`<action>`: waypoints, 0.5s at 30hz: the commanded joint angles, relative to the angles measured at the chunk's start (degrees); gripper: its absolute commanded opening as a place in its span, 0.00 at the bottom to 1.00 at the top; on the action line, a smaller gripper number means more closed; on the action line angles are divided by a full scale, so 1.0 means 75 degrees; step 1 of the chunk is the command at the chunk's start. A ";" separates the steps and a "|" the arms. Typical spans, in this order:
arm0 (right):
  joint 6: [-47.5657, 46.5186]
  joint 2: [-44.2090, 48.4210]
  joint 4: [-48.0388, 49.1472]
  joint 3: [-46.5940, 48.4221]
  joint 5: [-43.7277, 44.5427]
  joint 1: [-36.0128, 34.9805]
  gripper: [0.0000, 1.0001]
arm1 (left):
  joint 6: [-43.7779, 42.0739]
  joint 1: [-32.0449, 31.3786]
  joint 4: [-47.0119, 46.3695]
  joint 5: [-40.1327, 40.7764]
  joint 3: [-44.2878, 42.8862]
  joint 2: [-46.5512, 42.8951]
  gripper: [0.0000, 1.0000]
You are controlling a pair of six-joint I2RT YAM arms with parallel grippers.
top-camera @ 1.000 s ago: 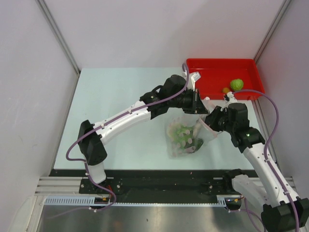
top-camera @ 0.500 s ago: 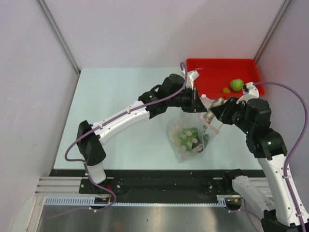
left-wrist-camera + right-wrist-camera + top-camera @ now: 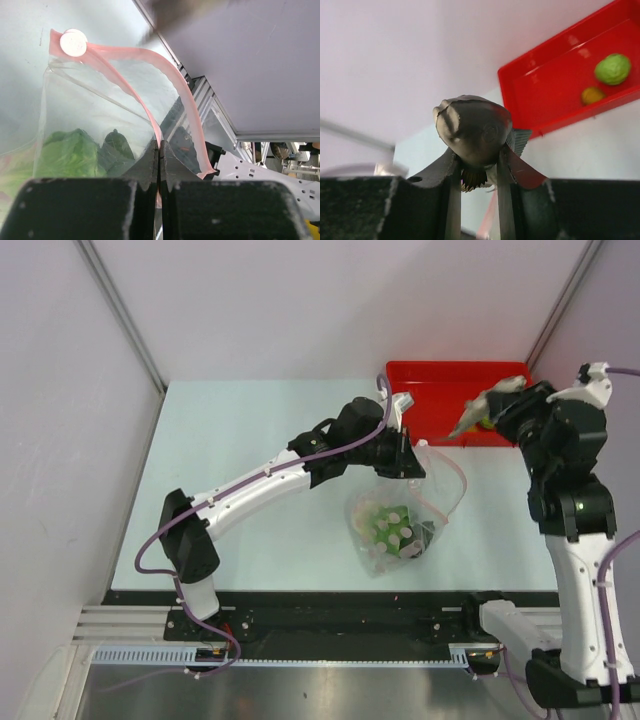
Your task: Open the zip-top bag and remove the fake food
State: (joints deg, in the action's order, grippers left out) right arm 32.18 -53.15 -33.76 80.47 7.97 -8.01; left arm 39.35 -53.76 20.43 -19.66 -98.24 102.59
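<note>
The clear plastic zip-top bag [image 3: 100,115] is thin, shiny and crinkly, with a smooth pink strip [image 3: 196,130] on top. The grey plastic toy fish [image 3: 472,130] is smooth and a bit shiny. The red plastic tray [image 3: 555,80] is glossy. The pale table [image 3: 250,440] is dull.

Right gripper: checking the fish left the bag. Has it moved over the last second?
Yes. The right gripper, gripping the grey fish, went from the zip-top bag up and right, over the red tray.
</note>
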 commanded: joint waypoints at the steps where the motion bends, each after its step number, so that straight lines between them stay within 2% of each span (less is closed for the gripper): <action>1: 0.1227 -0.1092 0.0891 0.0673 0.0427 0.1007 0.00 | -0.0325 0.0007 0.0100 -0.0179 0.0008 -0.0248 0.00; 3: 0.1310 -0.1757 0.1067 0.1011 0.0777 0.1009 0.00 | -0.0360 0.0019 0.0159 -0.0261 0.0008 -0.0248 0.00; 7: 0.1426 -0.3048 0.1255 0.1725 0.0684 0.1582 0.00 | -0.0524 0.0019 0.0241 -0.0413 -0.0015 -0.0318 0.00; 9: 0.1579 -0.3622 0.1267 0.2078 0.0404 0.1805 0.00 | -0.0676 0.0031 0.0288 -0.0449 -0.0050 -0.0330 0.00; 12: 0.2059 -0.5212 0.1138 0.2875 -0.0053 0.2180 0.00 | -0.0782 0.0054 0.0277 -0.0566 -0.0039 -0.0331 0.00; 15: 0.2832 -0.6270 0.0846 0.3707 -0.0908 0.2579 0.00 | -0.0829 0.0066 0.0195 -0.0905 -0.0074 -0.0249 0.00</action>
State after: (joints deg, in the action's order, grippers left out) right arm 45.76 -92.84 -27.70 101.03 7.27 8.29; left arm 35.44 -53.65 22.83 -22.72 -98.24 102.59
